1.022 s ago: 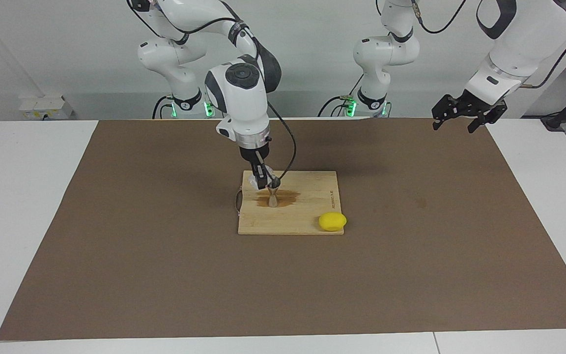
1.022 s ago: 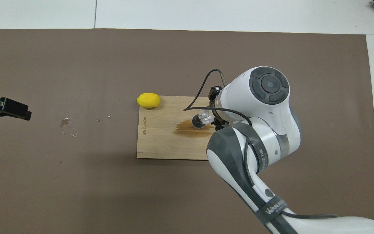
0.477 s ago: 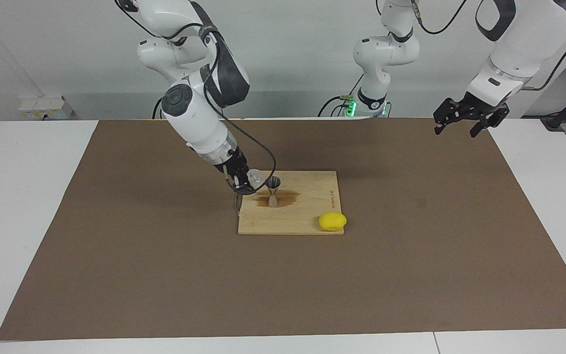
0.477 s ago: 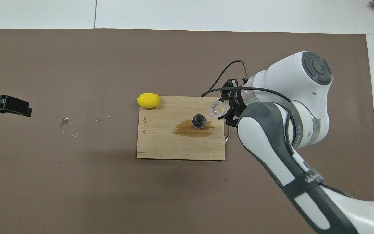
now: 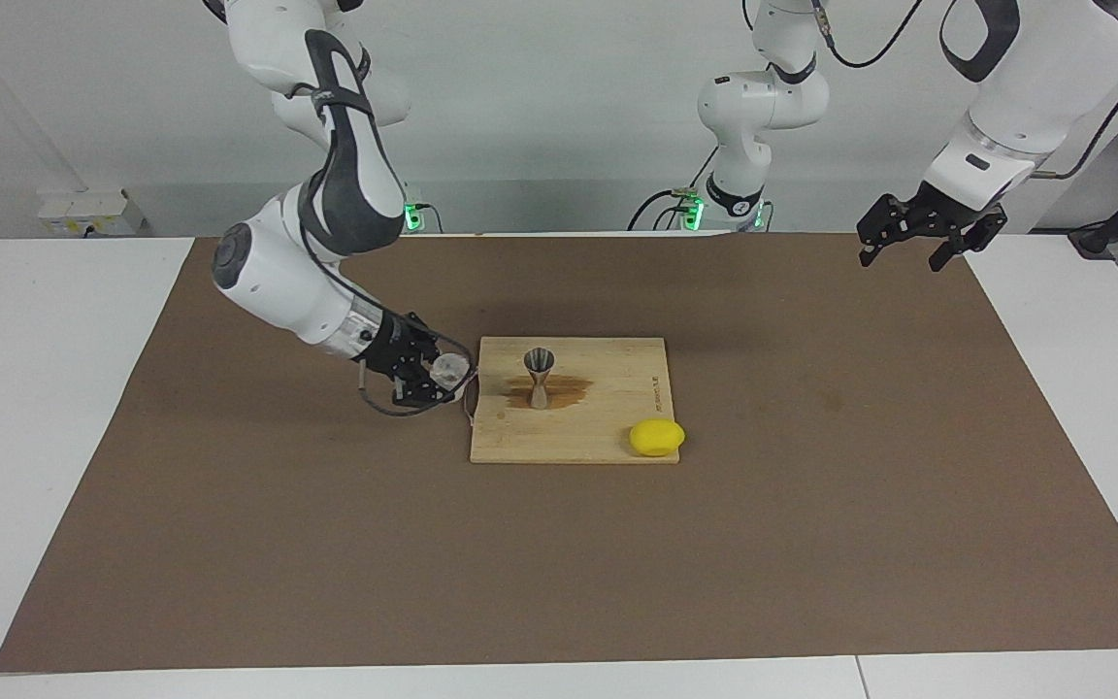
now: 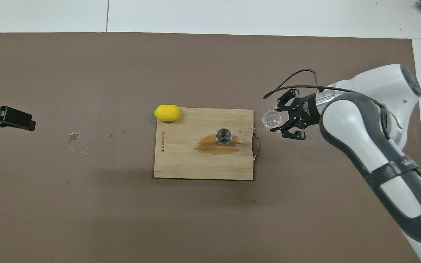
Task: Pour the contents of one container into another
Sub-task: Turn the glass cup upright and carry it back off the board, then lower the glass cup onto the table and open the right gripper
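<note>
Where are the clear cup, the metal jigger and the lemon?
clear cup (image 6: 271, 119), overhead view, its open mouth, held in the right gripper (image 6: 277, 120)
metal jigger (image 5: 540, 378), facing view, narrow waist
lemon (image 5: 657, 437), facing view, middle of its rind

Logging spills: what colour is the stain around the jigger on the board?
Dark brown stain on the pale wooden board, around the jigger; clearest overhead.

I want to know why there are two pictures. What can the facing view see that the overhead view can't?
Only the facing view shows the jigger's hourglass side shape, both arm bases, and the whole left gripper open over the mat's edge. Only the overhead view looks down into the jigger's mouth and shows droplets on the mat. Both show the right gripper holding the clear cup off the cutting board, the stain and the lemon.
</note>
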{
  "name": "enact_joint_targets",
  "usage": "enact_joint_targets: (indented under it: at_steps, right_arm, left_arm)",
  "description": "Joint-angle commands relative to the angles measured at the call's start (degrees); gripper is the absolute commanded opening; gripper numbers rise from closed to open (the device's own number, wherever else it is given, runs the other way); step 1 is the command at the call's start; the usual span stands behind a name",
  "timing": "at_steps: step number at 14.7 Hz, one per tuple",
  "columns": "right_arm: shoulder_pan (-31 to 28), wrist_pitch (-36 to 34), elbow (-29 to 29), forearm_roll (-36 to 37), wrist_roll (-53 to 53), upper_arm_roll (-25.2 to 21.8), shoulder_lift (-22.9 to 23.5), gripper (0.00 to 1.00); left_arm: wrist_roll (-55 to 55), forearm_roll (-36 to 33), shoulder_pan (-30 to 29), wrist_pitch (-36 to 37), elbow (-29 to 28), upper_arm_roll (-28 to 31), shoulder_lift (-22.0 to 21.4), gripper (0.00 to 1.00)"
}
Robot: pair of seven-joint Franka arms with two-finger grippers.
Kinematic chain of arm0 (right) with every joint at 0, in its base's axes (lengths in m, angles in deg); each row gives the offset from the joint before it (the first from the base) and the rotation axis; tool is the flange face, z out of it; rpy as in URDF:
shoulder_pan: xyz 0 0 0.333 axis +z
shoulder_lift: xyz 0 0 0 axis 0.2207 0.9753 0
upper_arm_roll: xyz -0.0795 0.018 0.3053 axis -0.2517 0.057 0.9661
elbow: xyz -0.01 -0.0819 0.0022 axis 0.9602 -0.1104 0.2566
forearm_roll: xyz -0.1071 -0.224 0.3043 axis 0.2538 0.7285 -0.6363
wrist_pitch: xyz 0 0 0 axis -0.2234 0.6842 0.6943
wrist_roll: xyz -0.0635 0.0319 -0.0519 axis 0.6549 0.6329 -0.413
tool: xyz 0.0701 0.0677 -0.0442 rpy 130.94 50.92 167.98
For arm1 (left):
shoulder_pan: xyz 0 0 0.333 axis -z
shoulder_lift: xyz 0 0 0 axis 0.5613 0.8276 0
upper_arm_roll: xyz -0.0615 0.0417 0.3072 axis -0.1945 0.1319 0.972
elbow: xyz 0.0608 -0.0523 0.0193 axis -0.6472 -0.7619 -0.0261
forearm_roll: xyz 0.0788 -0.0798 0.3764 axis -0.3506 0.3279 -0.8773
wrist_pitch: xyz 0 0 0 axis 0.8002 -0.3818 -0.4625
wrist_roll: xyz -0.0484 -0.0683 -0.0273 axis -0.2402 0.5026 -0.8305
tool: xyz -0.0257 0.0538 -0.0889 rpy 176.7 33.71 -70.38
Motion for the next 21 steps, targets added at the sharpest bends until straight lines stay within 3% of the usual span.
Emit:
enact_joint_targets:
  at_steps: [1,4,8,14,15,16,17,18,20,21]
  right_arm:
    - [-5.69,-0.57,4.14,-5.22,-7.57,0.74,-0.97,0.00]
    - [-10.61,-2.58,5.38,-7.50,-14.50,0.74,0.51,0.00]
    - [-18.26,-7.07,5.21,-9.18,-26.37,0.74,5.96,0.00]
    - [-19.51,-6.46,6.17,-9.36,-30.35,0.74,7.20,0.00]
    - [-19.51,-6.20,6.35,-9.36,-30.35,0.65,7.20,0.10]
    - [-19.68,-5.33,6.96,-9.36,-30.35,0.65,7.03,0.39]
    - [-20.29,-4.63,7.66,-9.79,-30.35,0.65,6.85,0.51]
    - [-20.56,-4.44,8.02,-10.67,-30.35,0.65,6.76,0.57]
    - [-20.56,-3.57,9.25,-10.85,-30.61,0.65,6.50,0.87]
    - [-20.74,-3.22,9.60,-10.85,-30.79,0.65,6.41,0.91]
  left_arm:
    - [-3.55,-1.08,0.45,-1.76,-2.47,0.32,-1.97,1.00]
    - [-4.80,-1.16,0.63,-1.85,-2.47,0.41,-1.88,1.00]
    - [-4.88,-4.15,0.63,-2.73,-2.38,0.32,-1.88,1.00]
    - [-6.73,-4.15,0.54,-2.73,-2.73,0.15,-2.06,1.00]
    - [-6.73,-4.15,0.45,-2.73,-2.90,0.15,-2.23,1.00]
    - [-6.73,-4.15,0.45,-2.73,-2.99,0.15,-2.32,1.00]
    - [-6.73,-4.15,0.45,-2.73,-2.99,0.15,-2.32,1.00]
    - [-6.73,-4.15,0.45,-2.81,-3.34,0.15,-2.41,1.00]
    - [-6.73,-4.15,0.45,-2.81,-3.35,0.15,-2.41,1.00]
    - [-6.82,-4.15,0.45,-2.81,-3.35,0.15,-2.41,1.00]
